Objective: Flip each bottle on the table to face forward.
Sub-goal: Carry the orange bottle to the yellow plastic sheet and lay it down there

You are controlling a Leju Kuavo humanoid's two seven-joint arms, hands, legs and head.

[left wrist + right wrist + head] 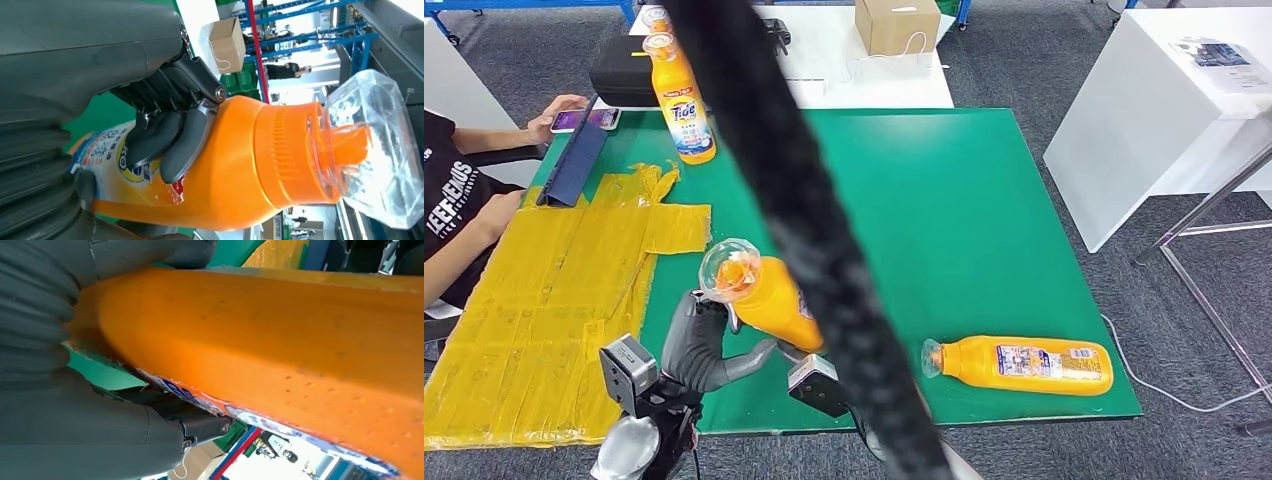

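Note:
An orange detergent bottle (769, 300) with a clear cap is lifted off the green table (964, 200) near its front edge, cap tilted toward the far left. My left hand (704, 345) grips its body; the dark fingers (170, 140) lie over the label. In the right wrist view my right hand (75, 430) also holds this bottle (280, 340), thumb on one side and fingers (200, 422) on the other. A second orange bottle (1019, 363) lies on its side at the front right, cap pointing left. A third bottle (682, 100) stands upright at the far left, its Tide label facing me.
A thick black band (804, 230) close to the head camera crosses the view diagonally and hides my right arm. A person (454, 200) sits at the left with a phone (582, 120). Yellow tape (544, 300) covers the table's left part. A cardboard box (896, 25) sits behind.

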